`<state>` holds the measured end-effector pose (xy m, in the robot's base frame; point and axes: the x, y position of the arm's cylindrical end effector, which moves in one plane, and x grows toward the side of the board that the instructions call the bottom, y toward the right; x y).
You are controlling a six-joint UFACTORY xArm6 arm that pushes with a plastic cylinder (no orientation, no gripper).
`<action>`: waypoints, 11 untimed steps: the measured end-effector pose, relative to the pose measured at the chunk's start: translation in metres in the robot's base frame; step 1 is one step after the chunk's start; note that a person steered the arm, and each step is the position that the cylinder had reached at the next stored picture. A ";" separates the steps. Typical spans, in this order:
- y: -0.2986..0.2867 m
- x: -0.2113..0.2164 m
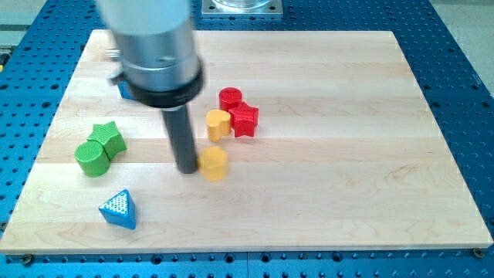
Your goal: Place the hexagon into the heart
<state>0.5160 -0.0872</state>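
Note:
The yellow hexagon lies near the board's middle. My tip stands just to its left, touching or nearly touching its side. The yellow heart lies a short way above the hexagon, with a gap of bare wood between them. The heart sits against a red star on its right.
A red cylinder sits above the red star. A green star and a green cylinder lie at the left. A blue triangle lies at the bottom left. A blue block is mostly hidden behind the arm. The wooden board rests on a blue perforated table.

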 end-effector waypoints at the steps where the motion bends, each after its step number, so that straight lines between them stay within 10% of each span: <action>1: -0.019 0.020; 7: 0.068 -0.007; 9: 0.089 0.044; 11: 0.078 -0.033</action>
